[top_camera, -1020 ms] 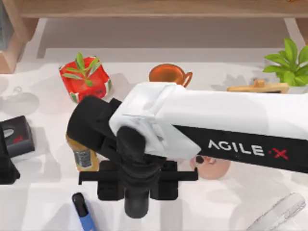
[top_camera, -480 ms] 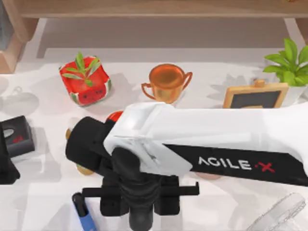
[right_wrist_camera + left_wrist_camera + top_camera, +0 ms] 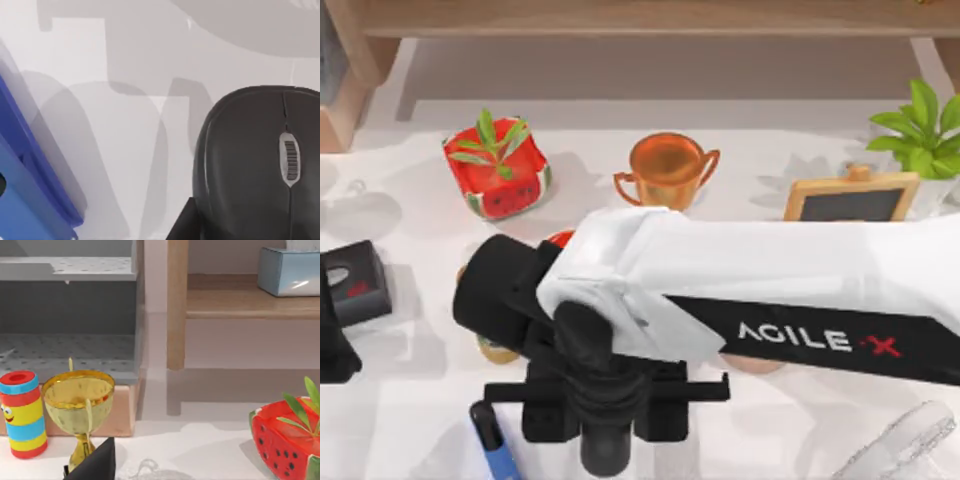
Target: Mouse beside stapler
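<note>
A black mouse [image 3: 255,160] with a grey scroll wheel lies on the white table, close under my right wrist camera. The blue stapler [image 3: 25,190] lies a short gap away from it on the same surface. From above, the stapler [image 3: 492,440] pokes out near the table's front edge, left of my right gripper [image 3: 605,400], which hangs low over the spot where the mouse is hidden beneath it. My right arm reaches in from the right. My left arm [image 3: 332,345] is parked at the far left edge.
At the back stand a watermelon planter [image 3: 495,165], a copper trophy cup [image 3: 665,165], a small chalkboard [image 3: 850,200] and a green plant [image 3: 920,125]. A black box [image 3: 355,280] sits at the left. An orange bottle [image 3: 490,345] is half under the arm.
My right arm has shifted toward the front edge, uncovering the copper cup and the chalkboard. Over the last half second it has barely moved. The stapler has stayed put.
</note>
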Robot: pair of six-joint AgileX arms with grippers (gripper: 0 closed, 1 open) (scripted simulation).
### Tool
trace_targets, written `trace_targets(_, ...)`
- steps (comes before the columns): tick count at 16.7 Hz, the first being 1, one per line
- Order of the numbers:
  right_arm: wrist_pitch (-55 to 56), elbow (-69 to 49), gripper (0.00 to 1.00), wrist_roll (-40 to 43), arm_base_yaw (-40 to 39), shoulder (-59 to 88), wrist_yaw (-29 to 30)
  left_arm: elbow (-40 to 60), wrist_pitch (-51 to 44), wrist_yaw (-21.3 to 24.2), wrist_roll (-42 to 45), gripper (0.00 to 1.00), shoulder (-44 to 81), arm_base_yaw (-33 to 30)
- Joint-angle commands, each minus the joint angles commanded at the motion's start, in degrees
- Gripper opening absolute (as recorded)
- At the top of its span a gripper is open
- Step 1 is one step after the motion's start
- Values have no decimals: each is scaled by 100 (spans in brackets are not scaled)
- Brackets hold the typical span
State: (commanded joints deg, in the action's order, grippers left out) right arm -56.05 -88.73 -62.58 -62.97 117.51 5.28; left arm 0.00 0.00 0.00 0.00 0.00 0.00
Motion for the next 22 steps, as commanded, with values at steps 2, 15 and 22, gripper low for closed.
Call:
trace_targets(2, 38, -13, 0, 2, -2, -29, 7, 0, 0, 0, 0, 100, 0, 0)
trace_targets(15, 207, 143, 0, 6, -5, 149, -1, 0, 0, 0, 0, 100, 0, 0)
trace_targets(22, 205, 223, 8, 7, -4, 235, -9, 0, 0, 0, 0, 100, 0, 0)
